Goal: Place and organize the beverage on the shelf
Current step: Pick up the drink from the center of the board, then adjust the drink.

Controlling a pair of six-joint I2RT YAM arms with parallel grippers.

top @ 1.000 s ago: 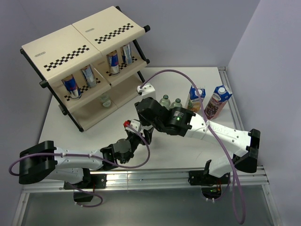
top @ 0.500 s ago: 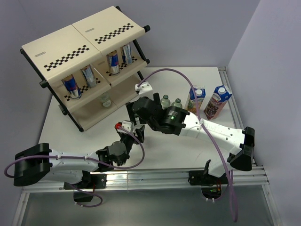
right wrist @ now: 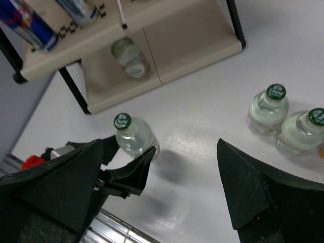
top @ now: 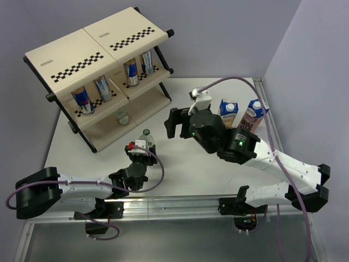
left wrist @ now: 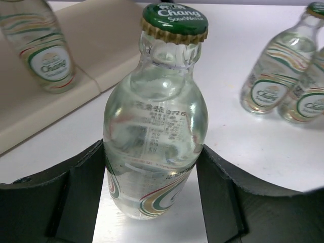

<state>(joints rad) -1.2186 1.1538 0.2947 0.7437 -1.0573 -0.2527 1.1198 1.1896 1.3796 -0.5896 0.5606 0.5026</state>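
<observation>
The left gripper (left wrist: 152,177) is pinching a bottle (left wrist: 157,116) round its belly. The bottle is held upright above the table (top: 71,147), just near of the shelf (top: 87,52). The right gripper (top: 173,124) hangs to the right of it with its fingers spread wide and nothing between them.

I'd say the step in hand is getting this bottle onto the bottom tier, beside the shelved bottle (top: 122,116) that sits there already. The next move looks like a carry to the far left, keeping the bottle upright and low enough to pass under the tier of cans (top: 82,99).

The bottle is clear glass, round-shouldered with a short neck and a crimped green cap (left wrist: 174,19). It's smooth and likely slippery, so the grip wants to stay firm. The shelf panels are flat and cream, on a black tube frame. Two spare bottles (right wrist: 268,109) and the boxy cartons (top: 229,112) wait at the far right.
</observation>
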